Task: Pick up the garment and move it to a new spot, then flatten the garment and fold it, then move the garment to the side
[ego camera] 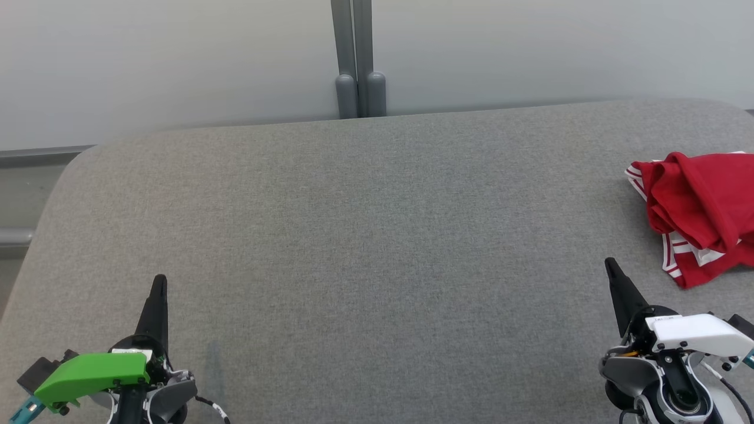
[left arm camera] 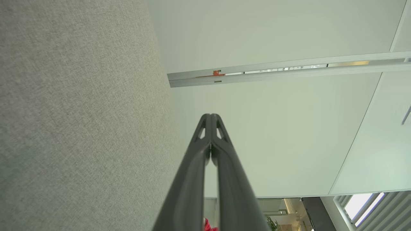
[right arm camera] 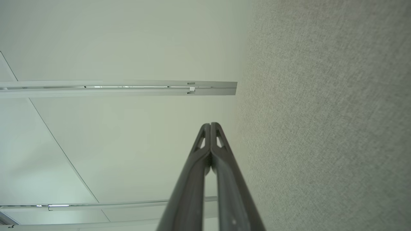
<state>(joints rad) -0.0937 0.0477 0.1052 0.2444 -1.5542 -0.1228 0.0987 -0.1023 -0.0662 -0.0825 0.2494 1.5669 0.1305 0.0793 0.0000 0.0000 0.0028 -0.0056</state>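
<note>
The red garment [ego camera: 704,206] lay bunched in loose, uneven layers at the right edge of the grey table [ego camera: 353,235], partly cut off by the picture's border. Both claws were pressed together and pinched nothing: the left gripper [ego camera: 159,287] over the table's near left corner, the right gripper [ego camera: 612,271] over its near right, just short of the cloth. That fitted either a heap waiting to be picked up or a rough fold set aside; no neat fold showed.

garment [ego camera: 701,206]: red, white-striped trim; crumpled heap; far right of surface
</note>
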